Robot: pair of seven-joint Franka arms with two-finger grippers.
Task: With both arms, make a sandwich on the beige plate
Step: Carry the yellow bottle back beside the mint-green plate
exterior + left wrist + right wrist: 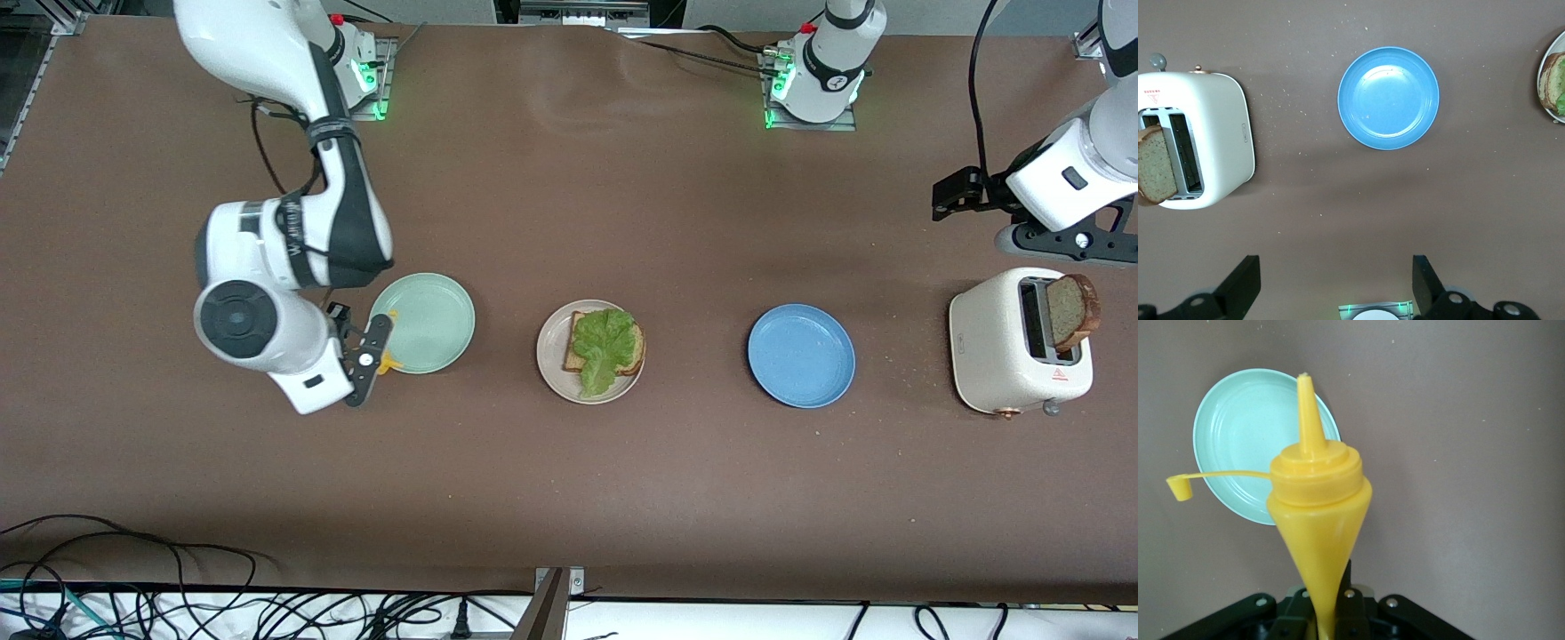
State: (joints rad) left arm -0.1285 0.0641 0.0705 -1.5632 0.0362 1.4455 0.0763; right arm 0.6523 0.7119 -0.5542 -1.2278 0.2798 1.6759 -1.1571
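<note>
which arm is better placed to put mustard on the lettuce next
Right. The right gripper is shut on the yellow squeeze bottle, cap off, over the mint-green plate beside the beige plate. The left gripper is open, empty, near the toaster.

There are three plates: one mint-green plate, one beige plate and one blue plate. There are two slices of bread: one slice on the beige plate and one slice in the toaster. There is one lettuce leaf, one white toaster and one yellow squeeze bottle. There are two robot arms.
</note>
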